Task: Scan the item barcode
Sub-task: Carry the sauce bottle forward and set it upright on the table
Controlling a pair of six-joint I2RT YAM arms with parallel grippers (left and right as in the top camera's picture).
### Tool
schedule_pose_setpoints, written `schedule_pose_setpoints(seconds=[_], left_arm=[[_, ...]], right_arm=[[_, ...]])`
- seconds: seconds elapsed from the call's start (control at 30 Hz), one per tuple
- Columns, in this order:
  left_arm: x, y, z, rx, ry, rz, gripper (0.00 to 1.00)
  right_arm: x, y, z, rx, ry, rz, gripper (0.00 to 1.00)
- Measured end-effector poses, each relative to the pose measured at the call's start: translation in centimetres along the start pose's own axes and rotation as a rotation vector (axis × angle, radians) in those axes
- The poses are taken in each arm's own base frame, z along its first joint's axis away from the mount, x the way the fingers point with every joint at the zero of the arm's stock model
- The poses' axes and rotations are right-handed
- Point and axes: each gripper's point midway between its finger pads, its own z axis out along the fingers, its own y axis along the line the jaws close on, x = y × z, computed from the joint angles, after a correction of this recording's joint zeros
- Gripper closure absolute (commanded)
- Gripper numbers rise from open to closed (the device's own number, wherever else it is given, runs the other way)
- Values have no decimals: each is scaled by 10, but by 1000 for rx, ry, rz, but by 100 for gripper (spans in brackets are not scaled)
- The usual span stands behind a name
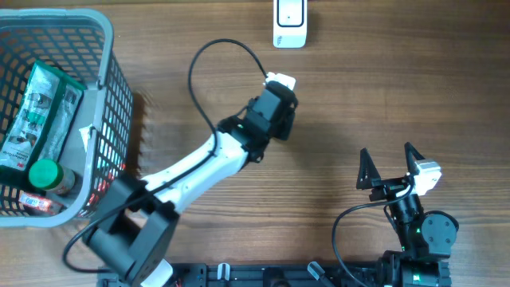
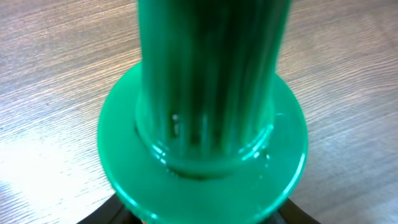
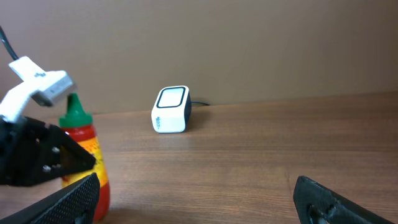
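Found left jaws clenched around red sauce bottle, upright, green cap uppermost, mid-desk, well apart from white scanner at far edge. Found right jaws released wide, grasping nothing.

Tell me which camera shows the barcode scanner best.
Right wrist: the scanner stands whole, its window and cable visible. Overhead shows only its top, cropped by the frame edge. Left wrist shows none of it, only a green bottle cap.
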Motion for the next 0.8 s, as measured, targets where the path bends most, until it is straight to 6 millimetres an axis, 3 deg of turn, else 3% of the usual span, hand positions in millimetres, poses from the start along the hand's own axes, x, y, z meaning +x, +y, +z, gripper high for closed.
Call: schedule_pose_setpoints(seconds=[0.07,0.2,0.4,0.47,0.57,0.67,0.73,0.77,0.8], left_arm=[[6,-7,15,-30,-11,-6,57],[0,-9,19,-101,-72,-64,50],[-2,-5,21,-129,-98,-153,19],[-2,-7,20,-130,-101,-157,15],[-4,-24,10,-100,-113,-139,0],[-24,-28,-26,-66,-160,-151,0],[-53,-21,-74,-38,-242,-181,0],[-86,-8,-130,-9,-368,-225,0],[-93,0,-144,-14,-396,-237,0]], right_arm=[[0,0,0,0,0,0,1],[0,0,0,0,0,0,0],[0,0,0,0,0,0,0],[0,0,0,0,0,0,0],[0,0,0,0,0,0,0],[0,0,0,0,0,0,0],[0,0,0,0,-2,0,1],[0,0,0,1,-1,0,0],[0,0,0,1,-2,0,0]])
